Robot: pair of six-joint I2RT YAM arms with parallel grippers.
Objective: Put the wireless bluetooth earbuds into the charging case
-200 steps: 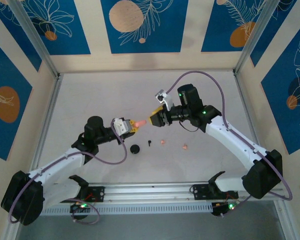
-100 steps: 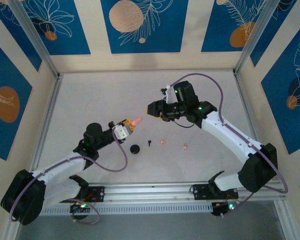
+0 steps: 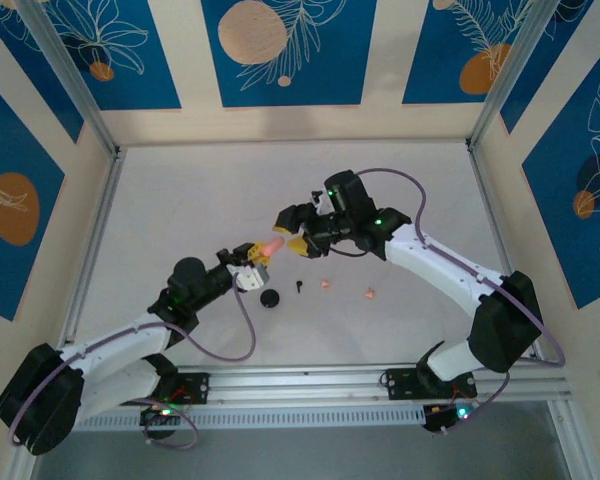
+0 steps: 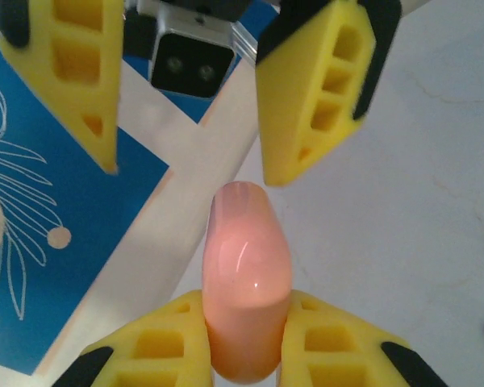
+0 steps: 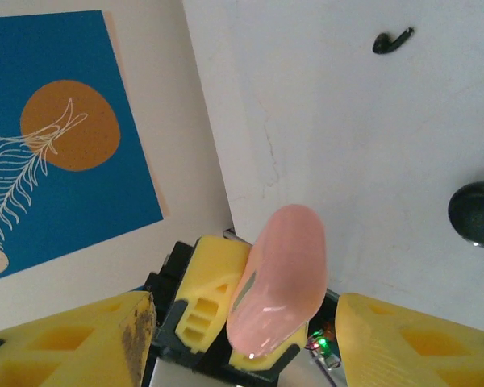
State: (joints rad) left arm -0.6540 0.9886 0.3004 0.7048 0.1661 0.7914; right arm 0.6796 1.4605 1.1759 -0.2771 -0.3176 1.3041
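Left tool (image 4: 246, 339) clamped on pink case (image 4: 246, 250), lower end hidden in grip

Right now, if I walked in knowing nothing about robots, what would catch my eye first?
A glossy pink charging case is held up in the air near the middle of the table, clamped at one end by the left gripper. The right gripper faces it, its yellow fingers spread wide at the case's free end without touching. Nearby on the white surface lie a round black case, a black earbud and two pink earbuds.
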